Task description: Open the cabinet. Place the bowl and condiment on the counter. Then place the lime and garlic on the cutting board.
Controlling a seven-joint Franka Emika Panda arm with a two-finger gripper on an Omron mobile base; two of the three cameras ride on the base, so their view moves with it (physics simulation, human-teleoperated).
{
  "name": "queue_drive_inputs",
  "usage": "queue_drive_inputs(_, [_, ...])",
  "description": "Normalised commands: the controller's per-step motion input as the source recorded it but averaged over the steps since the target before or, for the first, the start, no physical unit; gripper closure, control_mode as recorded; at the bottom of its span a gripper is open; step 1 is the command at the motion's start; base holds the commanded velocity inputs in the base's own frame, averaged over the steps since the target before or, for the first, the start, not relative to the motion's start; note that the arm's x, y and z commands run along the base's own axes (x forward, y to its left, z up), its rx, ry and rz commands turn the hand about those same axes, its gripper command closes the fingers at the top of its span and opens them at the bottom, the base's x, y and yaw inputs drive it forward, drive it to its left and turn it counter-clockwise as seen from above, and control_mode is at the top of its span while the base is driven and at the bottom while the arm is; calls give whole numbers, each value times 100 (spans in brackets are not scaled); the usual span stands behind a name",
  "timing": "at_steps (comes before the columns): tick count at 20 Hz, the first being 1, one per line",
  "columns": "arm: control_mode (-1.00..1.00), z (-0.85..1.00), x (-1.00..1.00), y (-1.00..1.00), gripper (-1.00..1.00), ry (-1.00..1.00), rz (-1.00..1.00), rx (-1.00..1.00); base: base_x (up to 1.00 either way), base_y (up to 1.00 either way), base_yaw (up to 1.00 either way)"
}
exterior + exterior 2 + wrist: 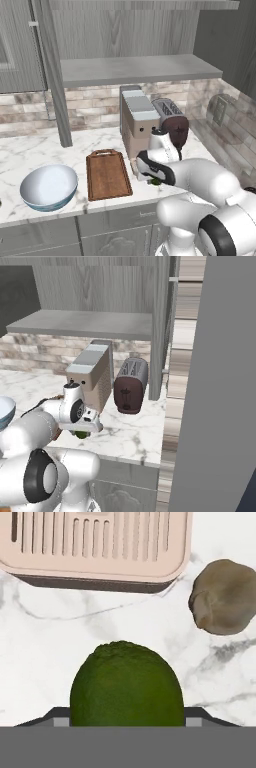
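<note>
Down at the front of the bench (30,145), just at the foot of the beige appliance (137,120), the hand (127,722) hangs over the lime (126,684), with a dark finger tip showing low on either side of the fruit. Whether the fingers press on it I cannot tell; they bracket it, nothing more certain than that.

From the hand view the lime sits at six o'clock, the garlic (222,597) lies on the marble at about two o'clock, well apart from the lime, and the appliance's slotted drip tray is at twelve. From the left base view the cutting board (107,175) lies bare at nine o'clock from the hand, near it, and the bowl (49,186) stands on the bench farther out the same way. The cabinet (135,70) above stands open, its shelf bare. I cannot make out the condiment.

To my eye the lime step is in hand: the grasp itself. The next move calls for a firm pinch on a round fruit that may roll, a lift clear of the bench, then a carry toward nine o'clock onto the board.
</note>
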Motion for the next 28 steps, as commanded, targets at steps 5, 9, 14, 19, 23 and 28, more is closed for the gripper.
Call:
queue_drive_inputs(5, [-100, -7, -52, 0, 100, -8, -1, -4, 0, 0, 0])
queue_drive_inputs(9, [-100, -6, -31, 0, 100, -17, 0, -4, 0, 0, 0])
queue_drive_inputs(14, [-100, 0, -21, 0, 100, -22, 0, 0, 0, 0, 0])
queue_drive_inputs(19, [-100, 1, -35, -5, 100, -11, 0, 0, 0, 0, 0])
queue_drive_inputs(23, [-100, 7, -42, -4, 100, -4, 0, 0, 0, 0, 0])
queue_drive_inputs(28, [-100, 27, -30, -2, 100, -1, 0, 0, 0, 0, 0])
